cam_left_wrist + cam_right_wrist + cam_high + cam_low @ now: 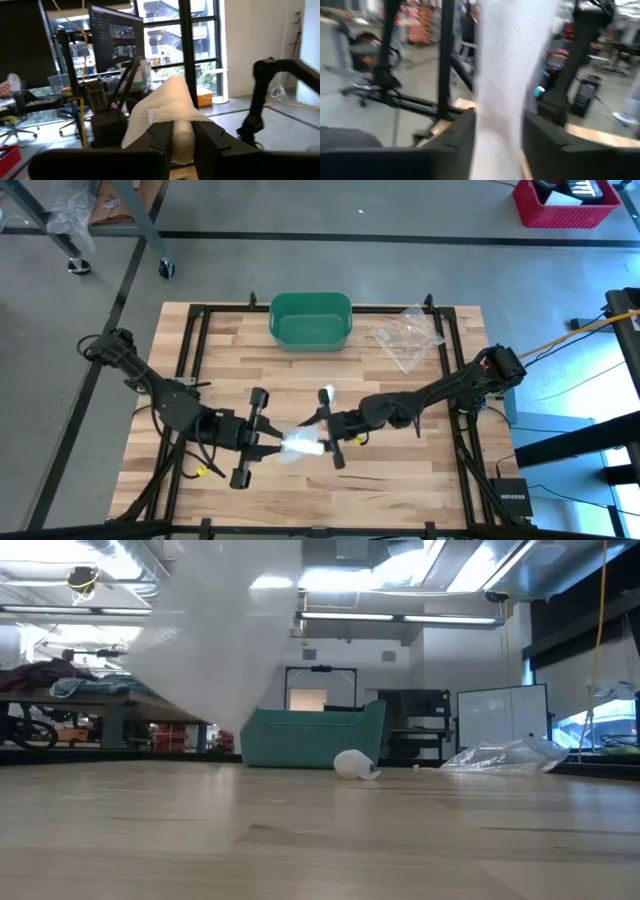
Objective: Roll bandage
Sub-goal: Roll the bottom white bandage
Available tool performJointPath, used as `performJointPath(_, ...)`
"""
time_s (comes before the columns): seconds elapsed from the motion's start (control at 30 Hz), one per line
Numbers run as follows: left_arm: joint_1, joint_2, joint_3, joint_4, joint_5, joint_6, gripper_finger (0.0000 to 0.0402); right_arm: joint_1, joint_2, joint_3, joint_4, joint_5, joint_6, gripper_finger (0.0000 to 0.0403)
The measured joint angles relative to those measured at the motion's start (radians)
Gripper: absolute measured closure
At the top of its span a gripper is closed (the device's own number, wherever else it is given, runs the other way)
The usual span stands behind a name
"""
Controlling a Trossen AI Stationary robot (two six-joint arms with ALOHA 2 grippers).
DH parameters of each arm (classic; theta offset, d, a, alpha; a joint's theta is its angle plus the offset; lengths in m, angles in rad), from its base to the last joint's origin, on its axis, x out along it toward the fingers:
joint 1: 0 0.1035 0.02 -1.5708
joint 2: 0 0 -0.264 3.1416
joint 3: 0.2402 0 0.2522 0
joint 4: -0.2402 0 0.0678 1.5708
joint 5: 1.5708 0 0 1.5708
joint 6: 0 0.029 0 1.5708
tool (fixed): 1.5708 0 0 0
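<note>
A white gauze bandage (300, 447) is held between my two grippers above the table's near middle. My left gripper (272, 445) is shut on its rolled part (182, 142), and loose gauze (160, 107) drapes over the roll. My right gripper (322, 442) faces it from the right, closing on the loose strip (500, 100). In the low view the gauze (220, 630) hangs as a pale sheet close to the camera. A second small white roll (327, 393) lies on the table farther back; it also shows in the low view (352, 764). My left gripper pinches the rolled part of the bandage (183, 150) between its two fingers (159, 142), coming level from the table's left. The roll lies along the fingers and is lifted clear of the table. My right gripper has the loose gauze strip (497, 130) between its two fingers (462, 137), coming roughly level from the table's right. The strip runs up and away past the fingers. How many layers it holds I cannot tell.
A green bin (310, 320) stands at the table's far middle, with a clear plastic bag (408, 335) to its right. A black frame (190, 350) runs around the tabletop. Bare wood (400, 480) lies toward the near right.
</note>
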Motion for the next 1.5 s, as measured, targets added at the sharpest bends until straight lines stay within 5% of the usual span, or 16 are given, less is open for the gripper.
performJointPath(0.17,-0.033,0.000,0.000,-0.004,-0.001,-0.080,0.0357,0.000,-0.004,0.002,-0.049,0.008,-0.019,0.0386)
performJointPath(0.37,-0.112,0.000,0.081,-0.037,-0.079,-0.096,0.0357,0.000,-0.010,0.002,-0.160,0.057,-0.022,0.0396)
performJointPath(0.53,-0.184,0.001,0.207,-0.310,-0.277,-0.175,0.0357,0.000,-0.010,0.002,-0.213,0.075,-0.012,0.0394)
performJointPath(0.63,-0.210,-0.001,0.231,-0.337,-0.384,-0.115,0.0357,-0.001,-0.010,0.011,-0.212,0.055,-0.006,0.0399)
performJointPath(0.83,-0.194,0.002,0.230,-0.339,-0.414,-0.025,0.0357,-0.001,-0.011,0.019,-0.302,-0.079,0.146,0.0363)
performJointPath(1.2,-0.179,-0.018,0.230,-0.288,-0.418,0.004,0.0357,-0.002,-0.031,0.019,-0.675,0.002,0.179,0.0229)
performJointPath(1.33,-0.180,-0.020,0.230,-0.282,-0.417,0.013,0.0357,-0.001,-0.117,0.018,-0.812,0.012,0.222,0.0203)
performJointPath(1.5,-0.167,-0.017,0.230,-0.348,-0.416,-0.031,0.0357,0.007,-0.191,0.018,-0.779,-0.051,0.265,0.0189)
